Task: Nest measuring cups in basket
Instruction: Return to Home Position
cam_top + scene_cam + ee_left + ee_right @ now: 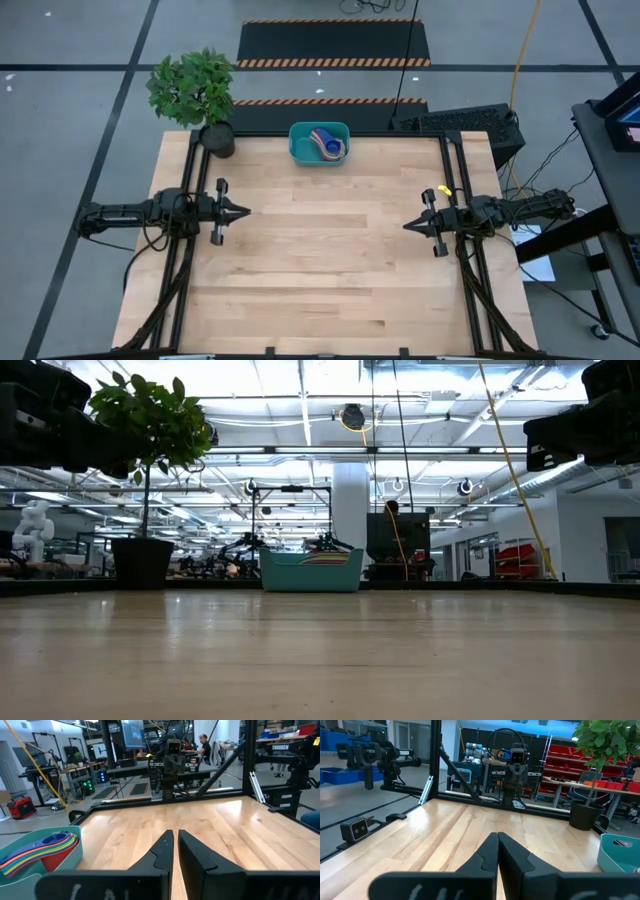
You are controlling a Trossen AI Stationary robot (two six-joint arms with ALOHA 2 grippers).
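Table: basket at the far edge, mid-width, well apart from both grippers. Left gripper and right gripper at opposite sides, fingers closed, holding nothing. Measuring cups nested inside the basket.

Bright overhead light, shadows seemingly faint

Grey floor surrounds the wooden worktop; beyond the worktop lie black hazard-striped mats, above it bright ceiling strip lights.
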